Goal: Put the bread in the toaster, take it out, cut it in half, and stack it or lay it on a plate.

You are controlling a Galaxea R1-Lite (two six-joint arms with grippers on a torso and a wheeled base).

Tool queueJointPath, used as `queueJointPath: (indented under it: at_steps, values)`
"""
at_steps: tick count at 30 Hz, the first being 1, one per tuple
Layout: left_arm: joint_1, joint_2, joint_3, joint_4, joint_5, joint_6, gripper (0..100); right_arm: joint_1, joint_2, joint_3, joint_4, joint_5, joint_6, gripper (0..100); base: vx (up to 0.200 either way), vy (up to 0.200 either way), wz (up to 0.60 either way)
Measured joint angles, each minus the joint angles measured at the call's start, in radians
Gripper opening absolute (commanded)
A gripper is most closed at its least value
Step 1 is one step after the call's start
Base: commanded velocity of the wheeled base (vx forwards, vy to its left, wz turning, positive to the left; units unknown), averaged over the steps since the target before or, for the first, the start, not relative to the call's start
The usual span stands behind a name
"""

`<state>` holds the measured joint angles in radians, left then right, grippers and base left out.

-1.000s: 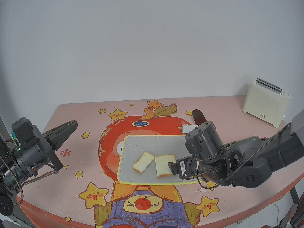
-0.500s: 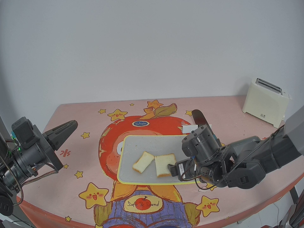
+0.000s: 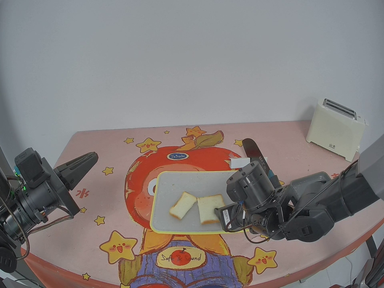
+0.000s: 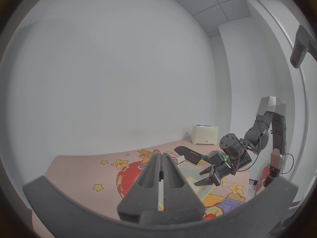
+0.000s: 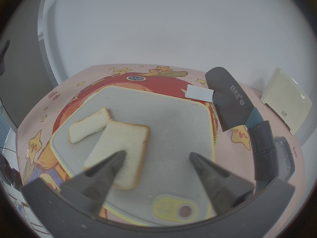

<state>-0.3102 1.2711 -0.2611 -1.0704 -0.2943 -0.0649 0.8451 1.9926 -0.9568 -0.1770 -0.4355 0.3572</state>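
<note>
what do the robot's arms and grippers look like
Both arms are dark grey with chunky cylindrical joints. The left gripper has two matte black wedge fingers tapering to a point; thin cables run along its wrist, with a small green light. The right gripper has the same pointed black fingers; black cables loop under its wrist, which bears a small white label.

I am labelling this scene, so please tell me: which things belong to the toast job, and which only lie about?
Belong to the job: larger bread half, smaller bread half, grey cutting board under them, knife, toaster, open right end effector near the larger half.
Lying about: small white card beside the knife blade, printed table cover.
</note>
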Motion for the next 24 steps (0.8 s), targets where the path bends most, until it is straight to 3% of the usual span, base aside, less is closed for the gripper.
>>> queueJointPath:
  at_steps: [24]
  values:
    - [0.0, -0.001, -0.001, 0.0, 0.0, 0.0, 0, -0.003, -0.103, -0.006, 0.003, 0.0, -0.007, 0, 0.0, 0.0, 0.0]
